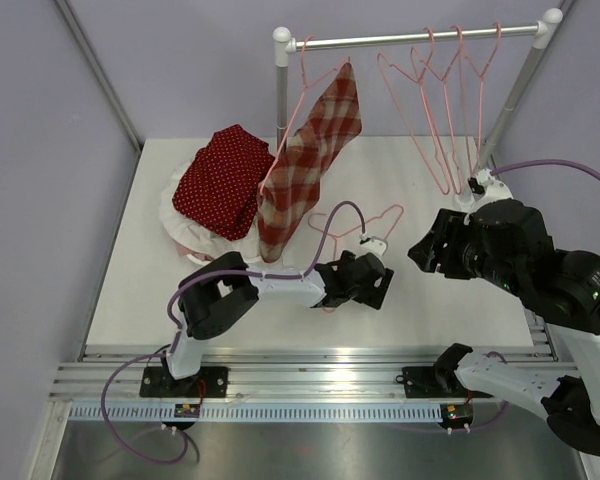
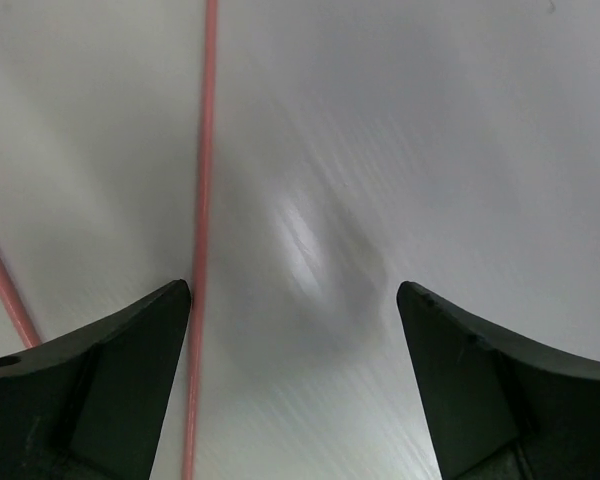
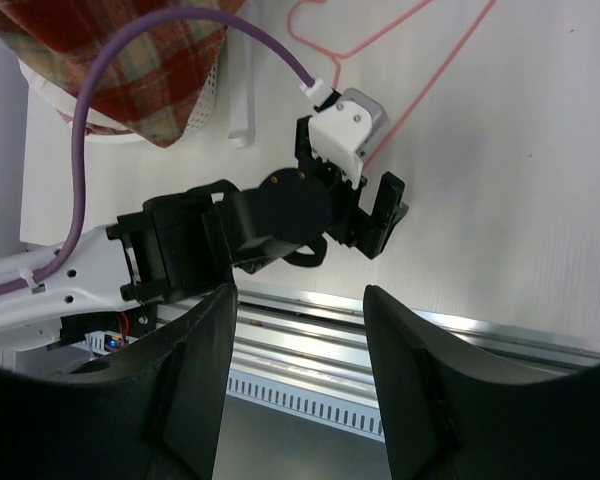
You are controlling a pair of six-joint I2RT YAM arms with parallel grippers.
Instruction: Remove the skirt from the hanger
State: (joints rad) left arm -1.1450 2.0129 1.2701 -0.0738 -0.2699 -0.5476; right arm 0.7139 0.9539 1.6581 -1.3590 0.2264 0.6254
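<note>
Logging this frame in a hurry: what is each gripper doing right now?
Left gripper: open, holding nothing; a pink hanger runs beside one finger.
Right gripper: open, holding nothing.

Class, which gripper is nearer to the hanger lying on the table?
Left. The left gripper is low, right over the hanger, with the wire beside one jaw. The right gripper is raised, off to the hanger's right.

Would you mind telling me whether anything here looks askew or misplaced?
The plaid skirt hangs bunched on a tilted hanger on the rail. Another pink hanger lies flat on the table by the left gripper.
</note>
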